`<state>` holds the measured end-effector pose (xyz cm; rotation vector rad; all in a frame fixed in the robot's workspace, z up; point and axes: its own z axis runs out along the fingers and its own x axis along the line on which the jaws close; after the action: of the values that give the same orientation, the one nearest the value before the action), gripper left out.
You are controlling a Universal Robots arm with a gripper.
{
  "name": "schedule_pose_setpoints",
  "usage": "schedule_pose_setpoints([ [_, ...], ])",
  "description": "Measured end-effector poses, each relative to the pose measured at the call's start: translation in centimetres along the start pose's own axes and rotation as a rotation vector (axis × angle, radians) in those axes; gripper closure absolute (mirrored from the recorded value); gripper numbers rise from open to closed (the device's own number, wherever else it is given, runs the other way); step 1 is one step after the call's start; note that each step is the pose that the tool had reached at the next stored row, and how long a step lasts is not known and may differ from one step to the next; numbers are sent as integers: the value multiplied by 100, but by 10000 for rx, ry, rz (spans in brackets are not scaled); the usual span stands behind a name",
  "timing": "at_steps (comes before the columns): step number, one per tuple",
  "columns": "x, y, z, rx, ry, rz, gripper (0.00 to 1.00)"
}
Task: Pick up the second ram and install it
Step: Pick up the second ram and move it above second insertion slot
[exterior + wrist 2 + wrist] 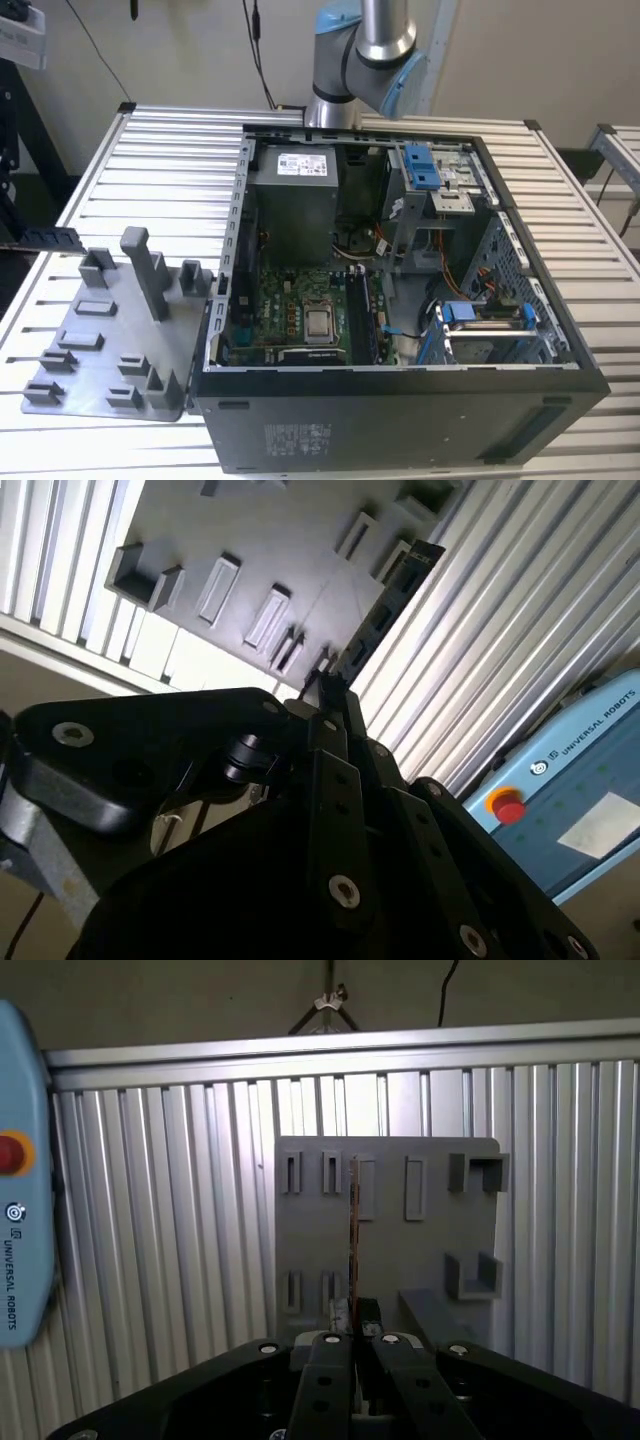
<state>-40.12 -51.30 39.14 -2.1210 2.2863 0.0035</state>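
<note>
Ram (353, 1222) seen edge-on, pinched at its near end by the gripper (354, 1318), fingers pressed together on it. It hangs over the grey fixture (430, 1230). Well off from the fixture sits a blue pendant (22, 1210) with a red button (10, 1153) and white lettering. The fixture lies on a ribbed aluminium table (170, 160), with an open PC case (400, 430) just beside it.

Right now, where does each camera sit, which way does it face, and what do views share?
Exterior view: off the arm, looking down on the open computer case, grey fixture and slatted table; the arm's lower joints show.
First wrist view: on the wrist, looking past the pincer along the ram, edge-on, over the fixture.
Second wrist view: same wrist, seeing the pincer grip the ram's flat side.
Shared: all three show fixture and table.
</note>
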Motion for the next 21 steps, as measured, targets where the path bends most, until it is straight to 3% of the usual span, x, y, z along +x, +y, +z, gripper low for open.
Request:
schedule_pose_setpoints([
  [7,-1,-1,-82,1,-1,-1,86],
  [15,-2,-3,-88,-1,1,0,86],
  [21,-8,-86,-85,-2,0,0,86],
])
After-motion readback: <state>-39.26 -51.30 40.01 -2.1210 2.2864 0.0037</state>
